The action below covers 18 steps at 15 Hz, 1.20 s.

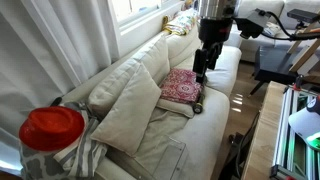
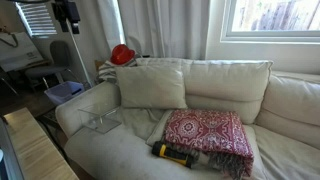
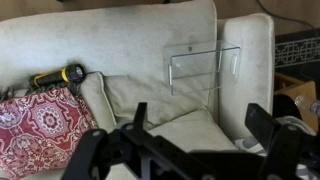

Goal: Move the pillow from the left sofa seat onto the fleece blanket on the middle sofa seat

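The cream-white pillow (image 2: 150, 87) leans against the back cushions on the left sofa seat (image 2: 105, 140); it also shows in an exterior view (image 1: 125, 100) and low in the wrist view (image 3: 170, 130). The folded red-pink fleece blanket (image 2: 208, 135) lies on the middle seat, also seen in an exterior view (image 1: 182, 85) and the wrist view (image 3: 35, 125). My gripper (image 1: 203, 65) hangs in the air above the sofa's left end, apart from both. In the wrist view its fingers (image 3: 200, 125) are spread open and empty. The gripper shows in the front exterior view.
A black and yellow flashlight (image 2: 175, 153) lies at the blanket's front edge (image 3: 60, 75). A clear plastic stand (image 2: 100, 122) sits on the left seat near the armrest (image 3: 205, 65). A red hat (image 2: 122, 55) sits behind the sofa arm (image 1: 52, 125).
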{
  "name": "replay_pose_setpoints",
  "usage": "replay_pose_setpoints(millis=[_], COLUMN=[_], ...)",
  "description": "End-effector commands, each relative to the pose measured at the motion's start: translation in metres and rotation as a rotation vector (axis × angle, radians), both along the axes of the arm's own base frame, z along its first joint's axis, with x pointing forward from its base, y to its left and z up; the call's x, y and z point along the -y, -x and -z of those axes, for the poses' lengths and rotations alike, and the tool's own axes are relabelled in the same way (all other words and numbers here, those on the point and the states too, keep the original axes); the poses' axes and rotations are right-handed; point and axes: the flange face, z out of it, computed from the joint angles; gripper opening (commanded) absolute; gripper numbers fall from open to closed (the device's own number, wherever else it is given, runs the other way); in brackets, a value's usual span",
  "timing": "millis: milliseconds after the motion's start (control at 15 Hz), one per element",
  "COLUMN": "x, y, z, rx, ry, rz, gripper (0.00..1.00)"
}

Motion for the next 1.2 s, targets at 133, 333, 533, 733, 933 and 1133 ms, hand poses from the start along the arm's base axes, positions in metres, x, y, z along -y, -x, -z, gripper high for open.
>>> replay_pose_setpoints(millis=[133,333,533,733,933,1133], x=[0.0,0.0,0.0,-0.024,-0.041,-0.057], y=[0.0,0.0,0.0,-0.049,-0.09,-0.138], z=[0.0,0.0,0.0,0.024,0.035,0.064], rx=[-0.001,-0.001,-0.001,0.001,0.018,0.021], ry=[0.0,0.0,0.0,-0.07,-0.085,-0.094], rz=[0.0,0.0,0.0,0.012,0.158,0.336], gripper=[1.0,1.0,1.0,1.0,1.0,1.0])
